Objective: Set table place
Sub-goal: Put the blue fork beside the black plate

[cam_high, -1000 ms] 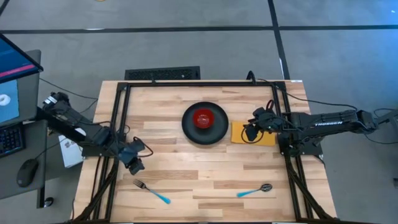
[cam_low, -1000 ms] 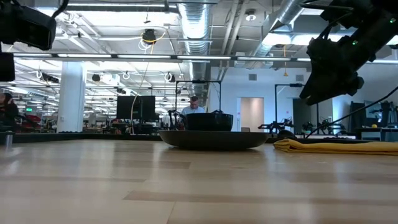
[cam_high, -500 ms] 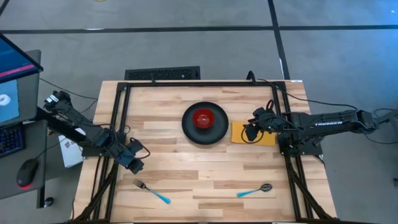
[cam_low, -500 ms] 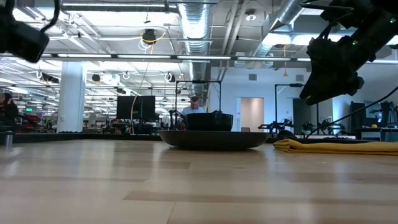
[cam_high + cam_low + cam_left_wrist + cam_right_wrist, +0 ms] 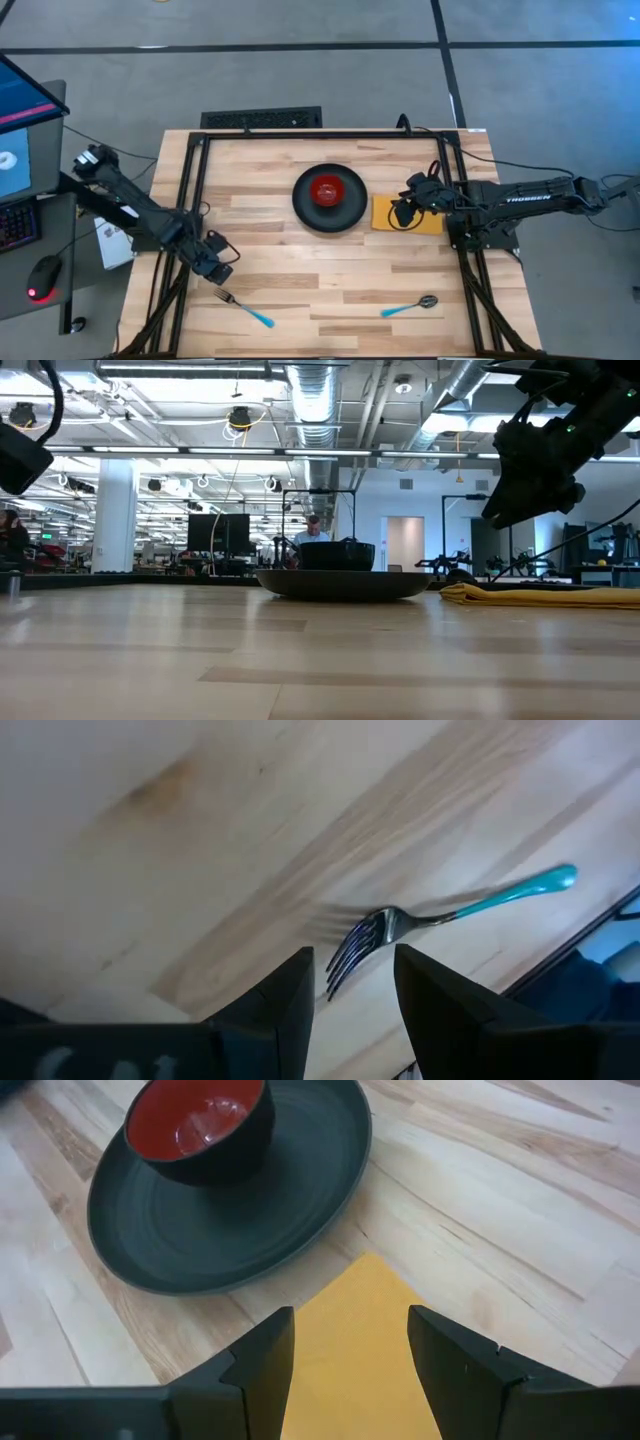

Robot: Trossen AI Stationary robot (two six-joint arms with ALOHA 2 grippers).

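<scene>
The round black plate (image 5: 305, 207) lies mid-table with the small red bowl (image 5: 327, 190) standing in it. The yellow napkin (image 5: 428, 222) lies flat just right of the plate. The blue-handled fork (image 5: 243, 307) and spoon (image 5: 410, 305) lie near the near edge. My left gripper (image 5: 216, 266) hangs open above the table, just on the far side of the fork's tines (image 5: 350, 945). My right gripper (image 5: 402, 212) hovers open over the napkin (image 5: 350, 1320), clear of it in the low view.
The table's black frame rails (image 5: 190, 200) run along the left, right and far sides. Bare wood lies between fork and spoon and left of the plate. A monitor, keyboard and mouse (image 5: 40, 275) sit beyond the left edge. A person (image 5: 312, 530) shows far behind the table.
My left gripper has moved toward the table's near edge and down, nearing the fork. The right arm and all the tableware have kept still.
</scene>
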